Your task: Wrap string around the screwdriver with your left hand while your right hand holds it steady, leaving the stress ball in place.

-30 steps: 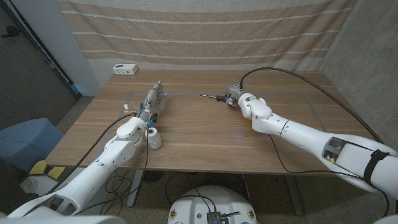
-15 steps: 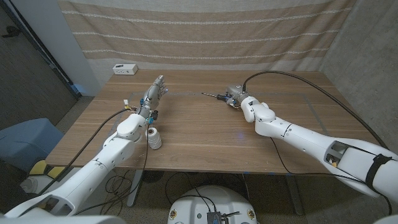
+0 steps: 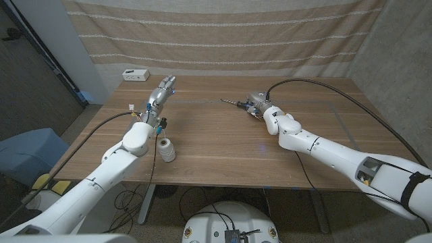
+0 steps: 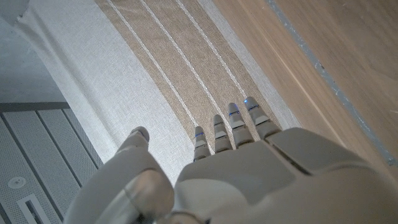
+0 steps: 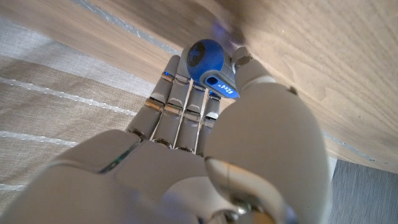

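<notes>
Head view, as I see it from my station. The table [image 3: 223, 145] fills the middle of the frame; the curtain [image 3: 223, 30] hangs behind it across the top. My left hand [image 3: 160, 92] sits in the upper left part of the table, above its surface, fingers toward the far edge. The string spool [image 3: 166, 150] stands lower left of centre, nearer the front edge, beside the left arm. A small box [image 3: 136, 75] lies at the table's upper-left corner. My right hand [image 3: 257, 104] is right of centre near the far side, holding the screwdriver [image 3: 236, 104], whose shaft points toward picture left.
</notes>
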Tool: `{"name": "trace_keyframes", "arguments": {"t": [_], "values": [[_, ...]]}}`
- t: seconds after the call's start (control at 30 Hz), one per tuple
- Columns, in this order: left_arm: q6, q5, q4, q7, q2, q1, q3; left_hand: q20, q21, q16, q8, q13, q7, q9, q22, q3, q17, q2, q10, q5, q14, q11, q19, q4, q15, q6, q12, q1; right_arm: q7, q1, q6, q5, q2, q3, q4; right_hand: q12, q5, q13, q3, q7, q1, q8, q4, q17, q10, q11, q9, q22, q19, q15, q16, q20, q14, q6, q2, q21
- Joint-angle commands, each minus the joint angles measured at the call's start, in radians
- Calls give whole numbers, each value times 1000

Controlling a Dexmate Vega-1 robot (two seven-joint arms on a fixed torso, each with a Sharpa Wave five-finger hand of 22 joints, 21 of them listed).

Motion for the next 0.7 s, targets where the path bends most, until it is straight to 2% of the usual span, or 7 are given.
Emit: {"name": "trace_keyframes", "arguments": {"t": [0.03, 0.23, 0.37, 0.4, 0.43, 0.53, 0.7], "values": [[175, 123, -192, 62, 126, 106, -61, 3, 8, 10, 5, 6, -8, 6, 5, 7, 5, -2, 13, -4, 17, -4, 16, -24, -9, 15, 8, 30, -61, -36, -23, -28, -17, 25, -68, 13, 8, 11, 7, -85, 102, 6, 11, 8, 96, -85, 2, 4, -4, -214, 2, -5, 108, 143, 109, 11], [277, 127, -281, 9, 215, 155, -103, 18, 16, 9, -2, 10, -13, 7, 6, 21, 7, -9, 10, -5, 22, -6, 38, -66, -25, 12, 5, 79, -119, -64, -18, -48, -27, 42, -100, 16, 9, 17, 7, -85, 103, 6, 13, 13, 94, -86, 2, 4, -8, -214, -1, -5, 106, 146, 108, 15], [350, 132, -346, -26, 276, 188, -131, 23, 16, 7, -6, 11, -8, 8, 7, 23, 7, -14, 6, -5, 21, -7, 40, -77, -25, 6, 3, 91, -138, -80, -16, -57, -33, 51, -120, 18, 10, 21, 7, -87, 103, 5, 14, 16, 91, -90, 3, 5, -9, -213, -4, -6, 106, 146, 108, 18], [394, 142, -384, -42, 313, 204, -143, 24, 16, 7, -7, 11, -7, 8, 7, 23, 7, -16, 3, -6, 21, -8, 41, -79, -24, 4, 1, 93, -138, -85, -18, -59, -37, 53, -130, 19, 11, 22, 8, -87, 104, 5, 14, 16, 91, -89, 3, 5, -9, -214, -4, -6, 106, 147, 108, 19], [400, 143, -387, -44, 314, 204, -144, 23, 16, 6, -7, 11, -7, 8, 7, 23, 7, -17, 1, -6, 20, -9, 40, -81, -24, 4, 1, 95, -137, -86, -17, -61, -37, 55, -130, 20, 11, 23, 8, -87, 104, 6, 14, 17, 92, -90, 3, 5, -9, -214, -5, -6, 106, 147, 108, 20], [482, 171, -462, -86, 392, 231, -161, 23, 13, -1, -13, 13, -8, 9, 8, 22, 8, -27, -13, -6, 5, -6, 34, -92, -22, -6, -6, 104, -146, -101, -22, -65, -43, 65, -149, 22, 12, 25, 8, -87, 105, 5, 14, 18, 92, -89, 3, 5, -10, -215, -7, -5, 107, 147, 108, 22], [515, 189, -503, -107, 430, 265, -187, 26, 13, -5, -20, 14, -10, 10, 8, 18, 10, -38, -27, -6, -2, -6, 34, -99, -23, -19, -12, 108, -148, -118, -29, -74, -51, 76, -172, 25, 12, 29, 9, -89, 104, 5, 16, 21, 93, -91, 4, 5, -11, -215, -9, -5, 110, 147, 107, 26]]}}
